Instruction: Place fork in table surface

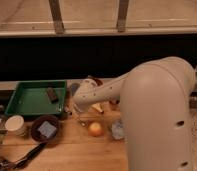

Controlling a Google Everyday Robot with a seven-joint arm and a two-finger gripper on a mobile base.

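Nearest to me, my arm (157, 115) fills the right side of the view, a big pale shell that bends and reaches left across the table surface (77, 152). At the bottom left corner, dark-handled utensils (24, 156) lie on the wood. Just beyond them sits a dark bowl (45, 129) with something bluish in it, and a small pale cup (15, 125) stands to its left. An orange round fruit (95, 129) rests on the planks near the middle, with a crumpled pale blue object (117, 130) to its right.

The gripper (74, 111) hangs low over the table just right of the green tray (34, 98), above and left of the fruit. I cannot tell how it is set. A thin silvery streak beneath it looks like the fork (82, 120), lying at or just above the wood; whether it is gripped I cannot say.

Farther back, a small dark object (52, 94) lies in the tray.
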